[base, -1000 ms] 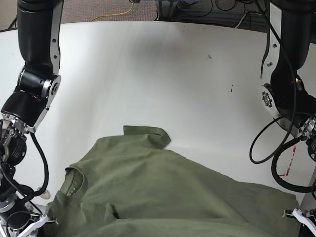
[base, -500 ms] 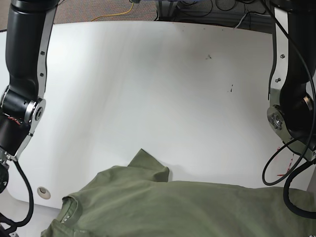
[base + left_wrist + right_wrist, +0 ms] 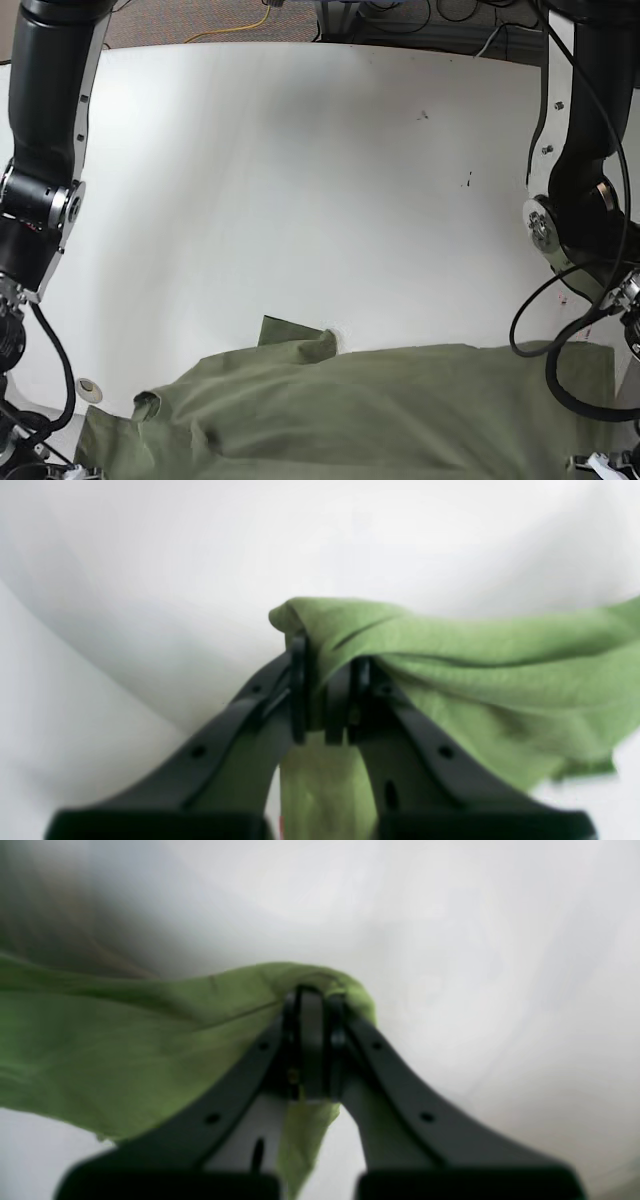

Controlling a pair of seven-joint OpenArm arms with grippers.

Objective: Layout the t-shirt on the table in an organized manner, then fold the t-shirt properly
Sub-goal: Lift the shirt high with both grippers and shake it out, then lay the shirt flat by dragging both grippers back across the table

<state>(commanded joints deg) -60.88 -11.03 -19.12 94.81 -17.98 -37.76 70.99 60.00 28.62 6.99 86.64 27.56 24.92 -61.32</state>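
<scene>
1. the table (image 3: 300, 180) is big, white and shiny. most of its top is bare, so i have lots of room to lay the shirt out flat.
2. the t-shirt (image 3: 350, 415) lies bunched at the near edge of the table, stretched wide between my two arms. one sleeve (image 3: 298, 340) pokes up toward the middle.
3. my left gripper (image 3: 325, 700) is pinched tight on a fold of the green cloth. my right gripper (image 3: 310, 1050) is pinched tight on another fold.
4. i think the job now is spreading. to do it well i should keep both pinches firm, pull my hands apart evenly, and lay the cloth down smooth with no bumps.
5. a round hole (image 3: 88, 388) sits in the table near the shirt's edge. i think the cloth could snag there.
6. the dangling black cable (image 3: 535, 320) by my left arm could brush the shirt.
7. tiny black marks (image 3: 422, 115) are far off and no trouble.
</scene>
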